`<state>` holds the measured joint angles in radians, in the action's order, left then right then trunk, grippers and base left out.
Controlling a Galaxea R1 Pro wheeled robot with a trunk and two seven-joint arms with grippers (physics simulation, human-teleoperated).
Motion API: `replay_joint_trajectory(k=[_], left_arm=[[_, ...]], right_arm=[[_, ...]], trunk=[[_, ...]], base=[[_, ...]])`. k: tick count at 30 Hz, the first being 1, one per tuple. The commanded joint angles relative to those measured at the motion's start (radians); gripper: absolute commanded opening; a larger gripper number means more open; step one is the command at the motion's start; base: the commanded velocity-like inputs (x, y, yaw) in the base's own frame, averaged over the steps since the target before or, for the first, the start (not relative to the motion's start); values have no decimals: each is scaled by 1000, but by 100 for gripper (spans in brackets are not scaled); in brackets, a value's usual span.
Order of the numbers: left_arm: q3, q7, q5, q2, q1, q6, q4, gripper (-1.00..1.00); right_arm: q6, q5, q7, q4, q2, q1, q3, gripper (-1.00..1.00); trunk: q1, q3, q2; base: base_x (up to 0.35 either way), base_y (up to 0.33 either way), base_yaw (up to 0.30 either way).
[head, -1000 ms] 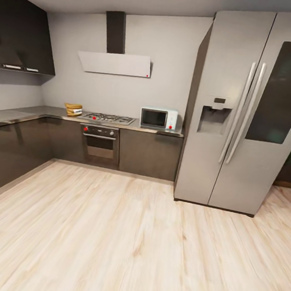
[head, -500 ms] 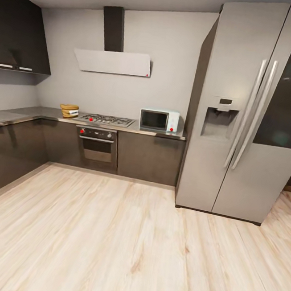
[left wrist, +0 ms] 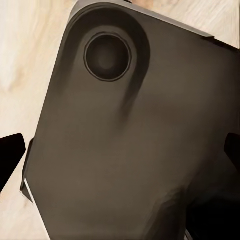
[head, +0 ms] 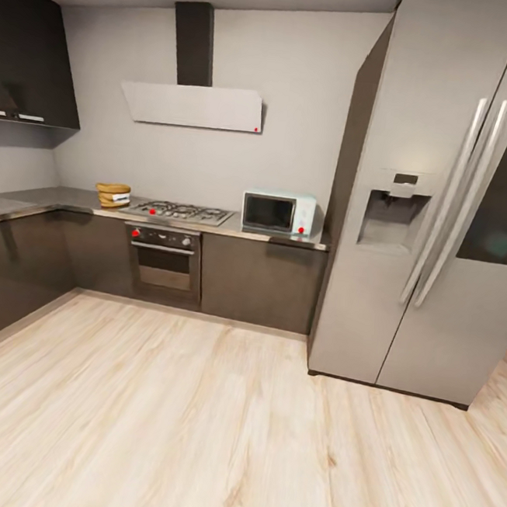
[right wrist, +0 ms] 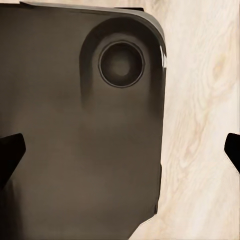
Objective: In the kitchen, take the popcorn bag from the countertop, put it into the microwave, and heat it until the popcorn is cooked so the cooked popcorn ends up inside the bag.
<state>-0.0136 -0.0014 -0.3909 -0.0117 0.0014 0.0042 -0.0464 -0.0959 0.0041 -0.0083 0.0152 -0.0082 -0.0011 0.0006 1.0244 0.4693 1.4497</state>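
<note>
Across the room, the tan popcorn bag [head: 113, 195] sits on the grey countertop [head: 48, 198], just left of the gas hob. The mint-blue microwave [head: 278, 212] stands on the same countertop's right end with its dark door closed, close beside the fridge. The popcorn itself is hidden at this distance. In the left wrist view my left gripper [left wrist: 120, 157] is open, its dark fingertips [left wrist: 10, 160] far apart with nothing between them. My right gripper [right wrist: 120, 152] is open too, with black fingertips [right wrist: 10, 152] at the frame's edges. Both hang over my dark base and the wooden floor.
A gas hob [head: 181, 212] with a built-in oven [head: 164, 260] below separates bag and microwave. A tall silver fridge [head: 437, 218] juts out at the right. Dark cabinets [head: 10, 267] run along the left wall. Wide light wooden floor [head: 212, 429] lies ahead.
The whole view has shifted as my camera moves nearer to the counter; the fridge looms larger at the right. Nothing in the kitchen itself has moved.
</note>
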Motion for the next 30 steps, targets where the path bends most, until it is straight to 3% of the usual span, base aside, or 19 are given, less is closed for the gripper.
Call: replay_joint_trajectory(k=[1, 30], left_arm=[[-2, 0, -6, 0, 0, 0, -1, 100], [-2, 0, -6, 1, 0, -7, -1, 100]], right_arm=[[-5, 0, -1, 2, -1, 0, -1, 100], [-8, -1, -1, 2, -1, 0, -2, 100]], trunk=[[1, 1, 0], [1, 1, 0]], base=[[321, 13, 0], [321, 133, 0]])
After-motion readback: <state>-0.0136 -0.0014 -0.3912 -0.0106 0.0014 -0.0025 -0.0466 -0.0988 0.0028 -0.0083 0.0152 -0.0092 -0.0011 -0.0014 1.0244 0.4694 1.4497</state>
